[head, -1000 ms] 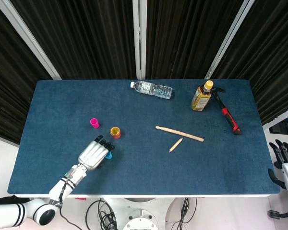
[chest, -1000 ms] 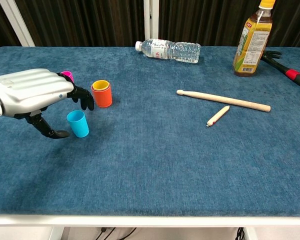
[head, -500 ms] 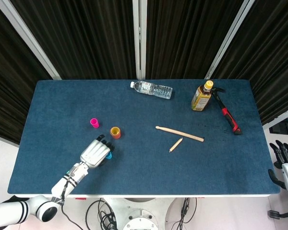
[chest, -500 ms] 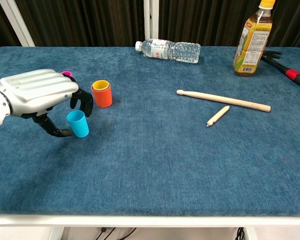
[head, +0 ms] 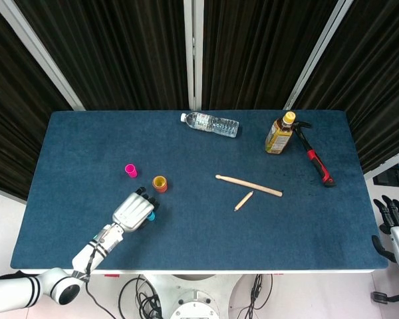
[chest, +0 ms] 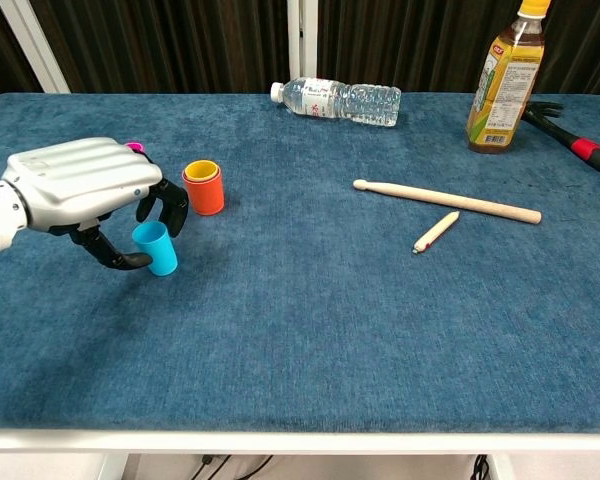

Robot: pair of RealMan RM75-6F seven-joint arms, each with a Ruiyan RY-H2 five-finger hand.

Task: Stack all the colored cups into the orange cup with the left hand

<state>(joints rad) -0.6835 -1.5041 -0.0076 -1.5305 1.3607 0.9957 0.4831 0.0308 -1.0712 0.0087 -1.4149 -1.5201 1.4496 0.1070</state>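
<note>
- While the left hand point(chest: 80, 185) arches over the blue cup point(chest: 156, 247), its thumb curls in against the cup's near side and its dark fingertips point(chest: 175, 205) hang at the far side; whether it grips yet or merely brackets the cup I cannot tell
- That blue cup stands upright on the table point(chest: 330, 320), just beside the orange cup point(chest: 204, 190), which already has a yellow cup point(chest: 201, 170) nested in it
- A pink cup point(head: 130, 171) stands further left, mostly hidden behind the hand in the chest view
- Judging by its look, the blue cup is thin, light, smooth plastic: easy to tip or squirt out of a pinch, so the hold belongs on the side wall near the rim, thumb opposite fingers, squeezed gently
- Off the table's right edge, the right hand point(head: 394, 214) hangs with fingers apart, holding nothing
</note>
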